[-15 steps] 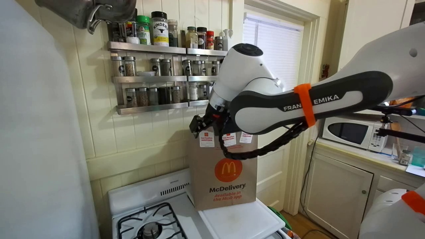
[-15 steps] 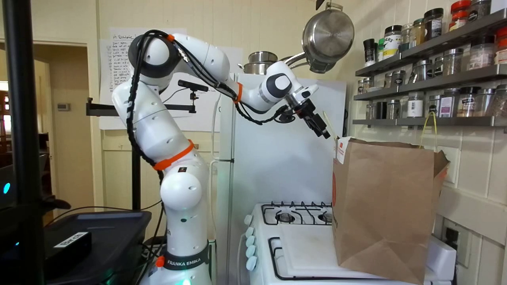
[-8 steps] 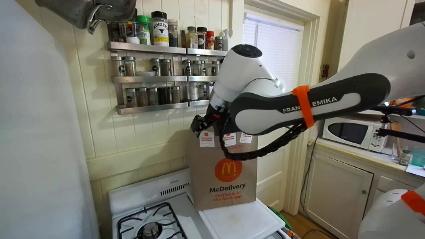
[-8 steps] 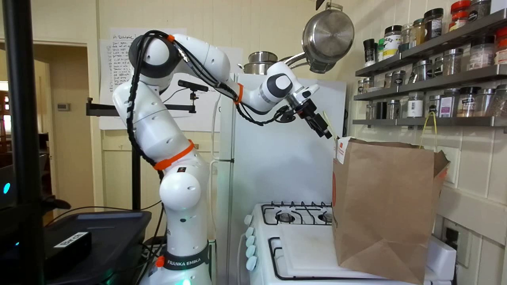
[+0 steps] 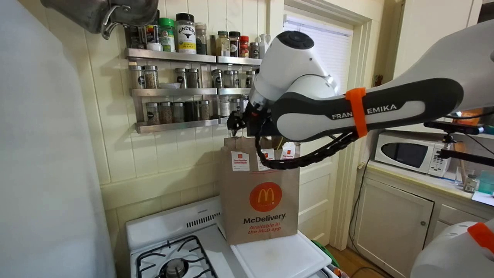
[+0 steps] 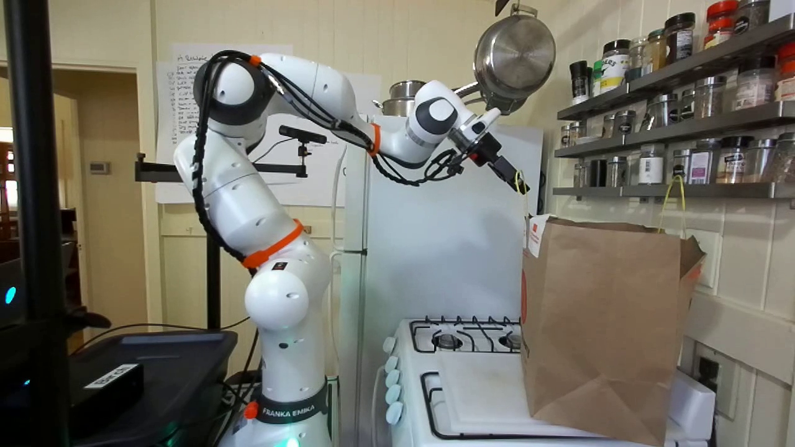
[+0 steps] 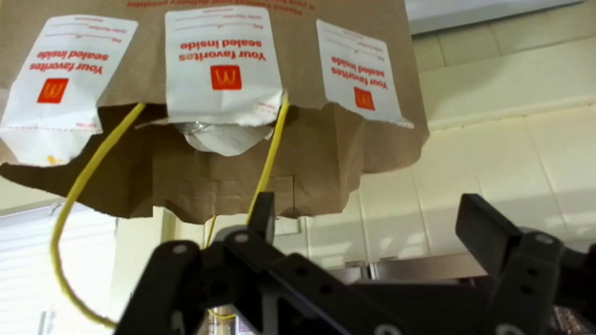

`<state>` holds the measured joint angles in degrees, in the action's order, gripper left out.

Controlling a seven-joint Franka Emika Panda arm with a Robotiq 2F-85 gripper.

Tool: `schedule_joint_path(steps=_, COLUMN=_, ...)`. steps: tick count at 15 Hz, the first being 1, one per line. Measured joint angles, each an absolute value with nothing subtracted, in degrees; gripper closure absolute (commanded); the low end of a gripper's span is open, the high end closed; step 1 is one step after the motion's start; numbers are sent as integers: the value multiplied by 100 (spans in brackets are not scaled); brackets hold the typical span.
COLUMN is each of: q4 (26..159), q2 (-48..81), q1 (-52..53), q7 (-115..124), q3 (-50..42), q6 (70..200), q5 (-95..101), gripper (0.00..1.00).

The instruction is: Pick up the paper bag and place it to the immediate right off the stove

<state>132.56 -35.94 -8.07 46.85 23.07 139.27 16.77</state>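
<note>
The tall brown paper bag (image 5: 237, 200) stands upright on the white stove (image 5: 154, 227), towards its back. Both also show in an exterior view, bag (image 6: 602, 323) and stove (image 6: 416, 360). My gripper (image 6: 520, 181) is above the bag's top edge, on the logo side; it shows in an exterior view (image 5: 236, 122) too. In the wrist view my gripper (image 7: 368, 214) is open, with nothing between its fingers. The bag's front (image 7: 298, 60) fills the upper part there. Its near yellow handle (image 7: 104, 146) loops up and passes behind the left finger, outside the jaw gap.
Wall shelves (image 5: 173, 92) with several spice jars are behind the gripper. A steel pan (image 6: 514, 56) hangs above. A tall white fridge (image 6: 435, 261) stands beside the stove. A flat white cover (image 5: 281, 256) lies under the bag. A microwave (image 5: 405, 154) sits on a counter.
My gripper has risen from beside the bag's top to above it. The near yellow handle has shifted slightly and now shows at the fingers. The bag has not moved.
</note>
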Motion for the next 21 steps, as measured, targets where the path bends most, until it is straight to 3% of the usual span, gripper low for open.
schedule_joint_path(steps=21, q4=12740, q2=-3750, q1=-1090, q7=5609, q3=2423, q6=12725, q5=2152, gripper=0)
